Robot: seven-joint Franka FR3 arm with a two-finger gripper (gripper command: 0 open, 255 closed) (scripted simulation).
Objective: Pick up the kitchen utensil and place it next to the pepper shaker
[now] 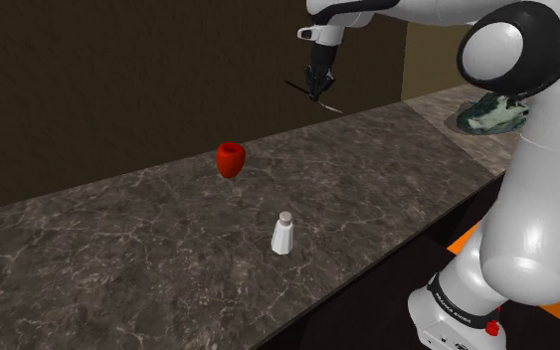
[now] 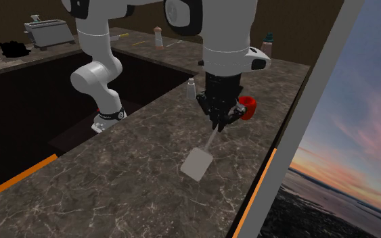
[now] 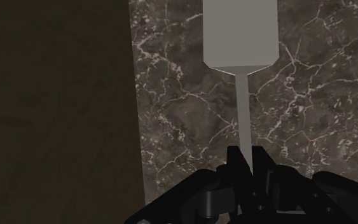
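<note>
**Spatula (image 2: 196, 163) clamped and lifted, shaker back on the stand's side**

Taking the shoulder view from its left, a red cup (image 1: 230, 159) stands on the dark marbled counter (image 1: 118, 249), below the gripper (image 1: 316, 94) and off to its left. It has no part in the task.

Next comes the white pepper shaker (image 1: 283, 234), upright on the counter. It sits well below the gripper, a touch to its left, and nearer the counter's front edge, towards the stand.

The gripper itself hangs high over the counter's far edge. Its black fingers (image 3: 233, 167) are closed tight on the thin handle of the pale grey spatula, as the wrist view shows. The spatula looks clear of the surface. It runs out sideways from the fingertips, close to level, with the flat blade at the far end.

To the gripper's right and lower, a greenish dish-like object (image 1: 491, 112) rests on the counter beyond the arm; what it is cannot be told.

The coming move depends on one relation. In the second exterior view the blade points away from the shaker (image 2: 191, 86), which stands behind the gripper on the handle-end side. I judge that the carry should bring the hand back towards the stand and down. The spatula's long axis should be laid alongside the shaker, and the trailing handle end must not knock it over.
</note>
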